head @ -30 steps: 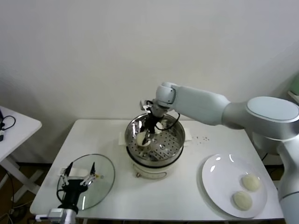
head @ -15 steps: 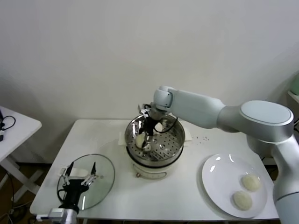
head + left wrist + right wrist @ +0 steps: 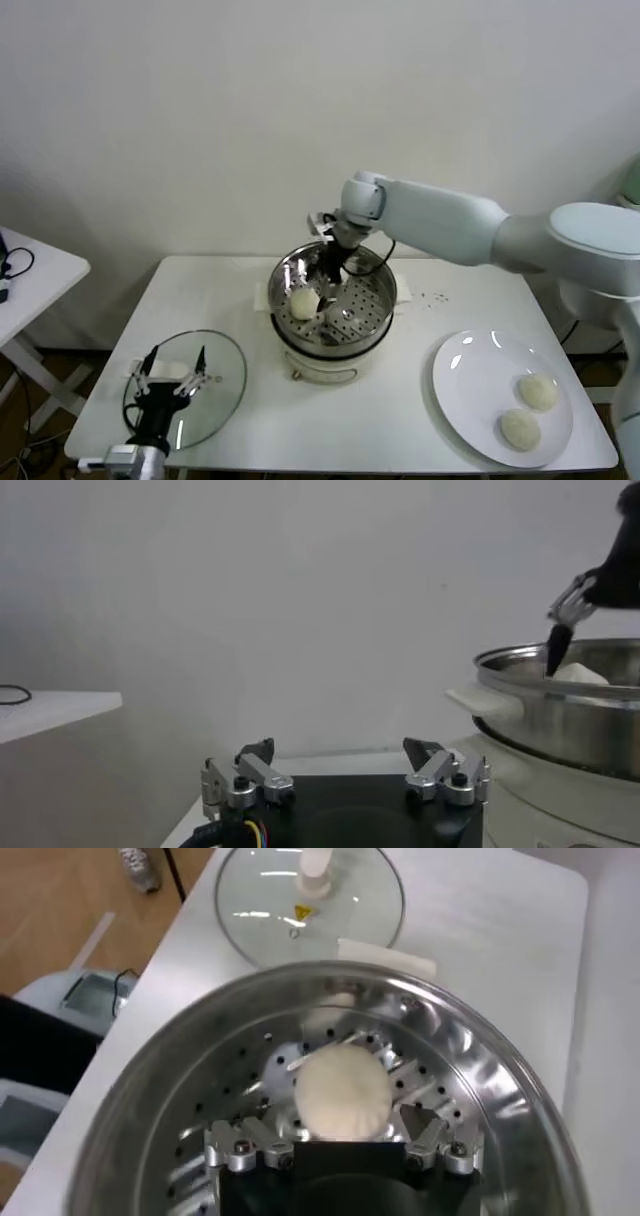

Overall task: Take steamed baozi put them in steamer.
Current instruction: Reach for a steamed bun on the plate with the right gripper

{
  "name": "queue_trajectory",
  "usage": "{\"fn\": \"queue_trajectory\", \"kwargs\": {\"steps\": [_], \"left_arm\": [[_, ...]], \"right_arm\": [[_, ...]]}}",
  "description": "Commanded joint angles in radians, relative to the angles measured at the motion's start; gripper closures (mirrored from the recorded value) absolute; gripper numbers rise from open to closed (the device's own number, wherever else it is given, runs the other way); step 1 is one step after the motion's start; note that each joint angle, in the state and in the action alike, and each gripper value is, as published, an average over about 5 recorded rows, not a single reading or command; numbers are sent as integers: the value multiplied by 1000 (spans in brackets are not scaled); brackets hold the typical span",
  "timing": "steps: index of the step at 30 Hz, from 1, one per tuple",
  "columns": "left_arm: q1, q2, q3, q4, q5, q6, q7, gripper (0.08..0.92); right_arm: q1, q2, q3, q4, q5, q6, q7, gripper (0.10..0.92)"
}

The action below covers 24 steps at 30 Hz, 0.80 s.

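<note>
Nearest: left gripper [image 3: 172, 382] parked over glass lid [image 3: 220, 375], fingers spread and empty; two buns [image 3: 528, 410] waiting on white plate [image 3: 470, 385]. Farther back: right gripper [image 3: 325, 283] hanging inside steamer [image 3: 385, 290], jaws wide apart and holding nothing, one bun [image 3: 343, 1091] lying loose on perforated floor just below the fingertips, apparently dropped there to leave room for the rest. Against a second ago: jaws then partly closed around that bun, now released and lifted slightly clear.
</note>
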Motion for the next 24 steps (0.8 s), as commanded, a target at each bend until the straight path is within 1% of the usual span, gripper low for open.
{"fn": "queue_trajectory", "kwargs": {"steps": [1, 6, 11, 14, 17, 24], "left_arm": [[0, 1, 0, -2, 0, 3, -1, 177], [-2, 1, -1, -7, 0, 7, -2, 177], [-1, 5, 0, 2, -1, 3, -3, 177], [8, 9, -1, -4, -6, 3, -2, 177], [23, 12, 0, -20, -11, 3, 2, 177], [46, 5, 17, -44, -5, 1, 8, 177]], "right_arm": [[240, -312, -73, 245, -45, 100, -93, 203], [267, -524, -87, 403, -128, 143, -135, 203], [189, -744, -60, 518, -254, 175, -150, 203], [98, -866, -27, 557, -358, 209, -150, 203], [33, -949, -18, 577, -437, 227, -133, 203], [-236, -1070, 167, 573, -512, 222, -89, 203]]}}
